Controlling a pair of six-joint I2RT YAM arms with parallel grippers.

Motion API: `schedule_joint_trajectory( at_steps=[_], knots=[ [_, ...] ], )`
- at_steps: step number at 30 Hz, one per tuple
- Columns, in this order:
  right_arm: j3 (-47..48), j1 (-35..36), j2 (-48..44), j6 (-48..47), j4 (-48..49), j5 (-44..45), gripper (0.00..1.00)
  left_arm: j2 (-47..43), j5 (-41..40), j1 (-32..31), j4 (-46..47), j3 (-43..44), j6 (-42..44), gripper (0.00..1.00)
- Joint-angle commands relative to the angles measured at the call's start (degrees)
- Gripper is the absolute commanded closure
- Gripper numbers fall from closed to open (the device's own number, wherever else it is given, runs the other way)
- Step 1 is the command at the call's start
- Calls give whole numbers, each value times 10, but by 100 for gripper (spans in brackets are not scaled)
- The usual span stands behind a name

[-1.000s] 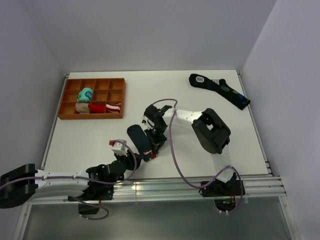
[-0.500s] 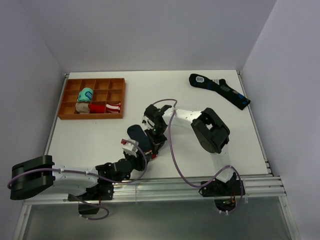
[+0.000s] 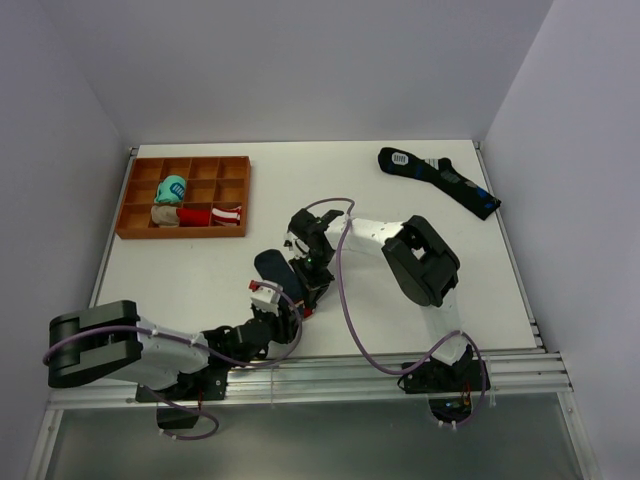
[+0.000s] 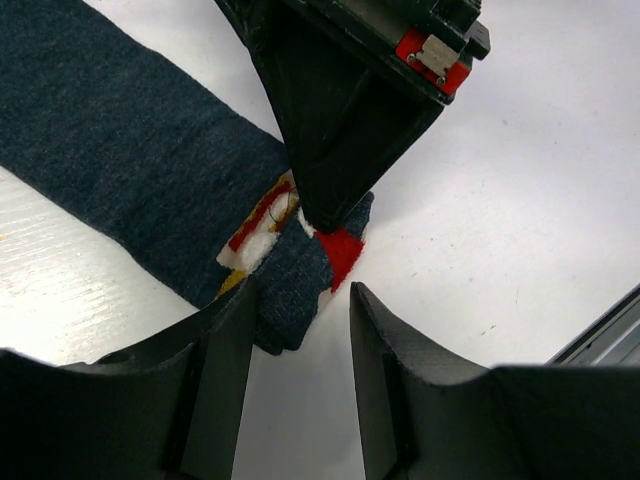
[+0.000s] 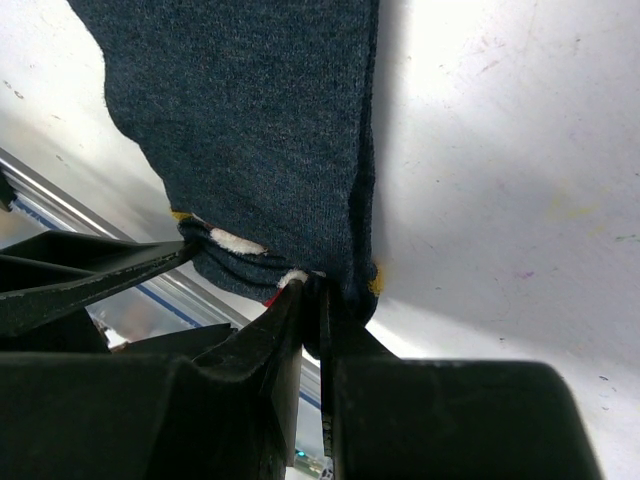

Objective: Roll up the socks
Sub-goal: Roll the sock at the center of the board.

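The socks (image 3: 268, 268) lie on the bench (image 3: 180, 270), near the middle and close to the near edge. They are dark blue and mostly flat, with the long part pointing to the far side. The right gripper (image 3: 308, 290) is closed tight and pinches the near end of the socks, right by the red, white and yellow patch (image 4: 262, 222). That end is bunched and folded up a little. The left gripper (image 4: 300, 305) is about half open and has hold of nothing. Its two fingers (image 4: 225, 380) stand on each side of the same sock end, one very close to the cloth and the other a bit apart from it. I think the roll has only just started, because only the tip is turned over and the rest of the socks is flat on the bench. What is left is almost the whole job: the end has to be turned over and over along the socks until they make a small bundle. A tray (image 3: 240, 200) at the far left has some rolled bundles in it, so the finished roll may go there too. A long sock (image 3: 440, 180) lies far away at the far right, and nothing touches it.
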Motion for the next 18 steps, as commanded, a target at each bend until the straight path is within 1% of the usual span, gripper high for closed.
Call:
schedule_joint_trajectory(
  at_steps=[1, 8, 13, 18],
  knots=[
    [-2, -1, 19, -16, -16, 29, 92, 12, 11, 2, 49, -3, -12, 53],
    [-1, -2, 20, -16, -16, 27, 92, 40, 20, 2, 56, -3, -22, 54],
    [0, -2, 21, -17, -13, 22, 91, 44, 4, 2, 44, -10, -37, 55],
    [0, -1, 21, -19, -14, 20, 91, 64, -23, -4, 12, 10, -40, 56]
  ],
)
